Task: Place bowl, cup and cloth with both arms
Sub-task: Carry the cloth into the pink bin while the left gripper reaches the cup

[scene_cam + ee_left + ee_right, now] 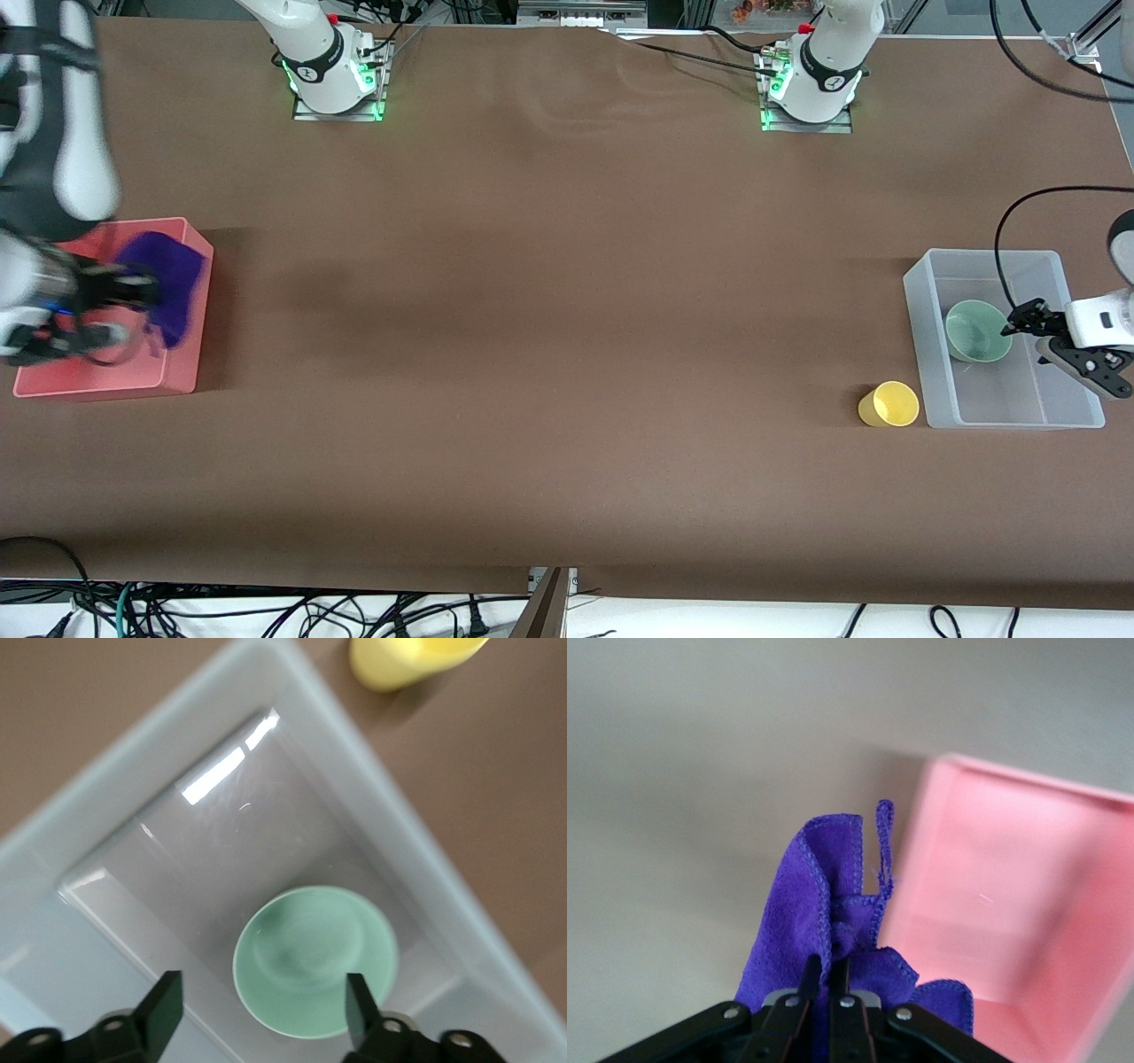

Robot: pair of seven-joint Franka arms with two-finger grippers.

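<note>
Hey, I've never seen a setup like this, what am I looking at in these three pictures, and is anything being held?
Two white robot arms stand at a brown table. The big picture looks down from a high camera facing them; the other two come from cameras on each arm's wrist.

The right gripper is shut on the purple cloth, holding it over the pink bin at its end of the table.

The left gripper is open over the clear bin at the table's left-arm end. The green bowl sits inside that bin, held by nothing. The yellow cup lies on the table beside the clear bin, not yet put away.
</note>
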